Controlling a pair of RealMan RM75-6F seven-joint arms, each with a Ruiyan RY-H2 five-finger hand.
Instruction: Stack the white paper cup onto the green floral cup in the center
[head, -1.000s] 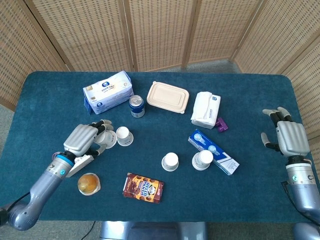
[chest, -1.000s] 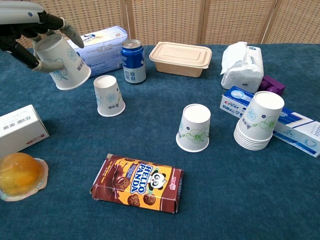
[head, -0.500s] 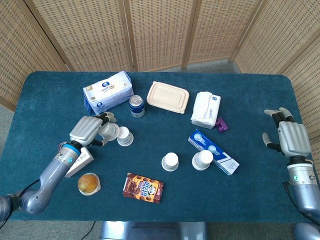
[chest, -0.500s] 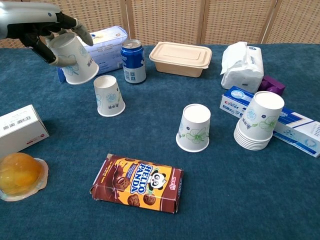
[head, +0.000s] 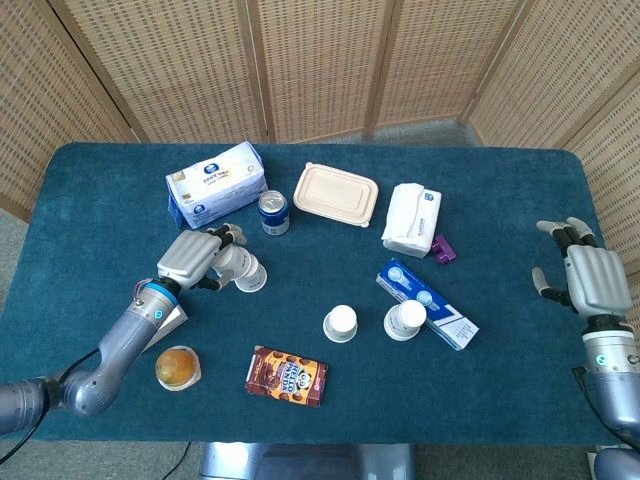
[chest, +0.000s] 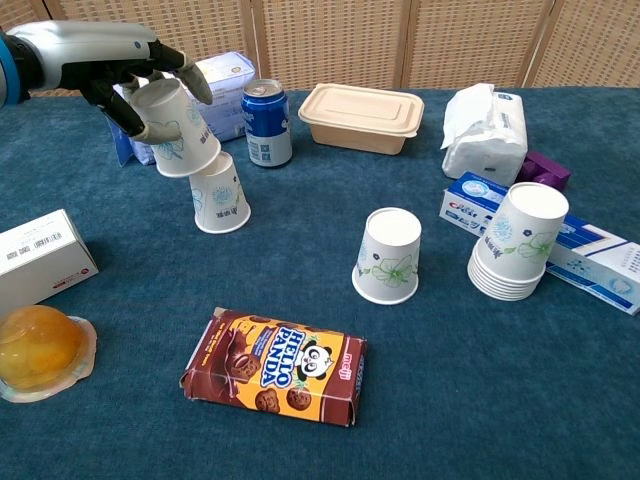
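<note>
Behind my table, with its deep teal cloth, woven wicker screens fold around the far edge and both far corners, evenly lit.

Place: a staged indoor test area, like a lab or demo corner rather than a lived-in room.
Backdrop: folding woven wicker screens closing off the top of the frame.
Surface: a table under dark teal carpet-like cloth.
Floor: grey, a strip at the upper middle, behind the table.
</note>
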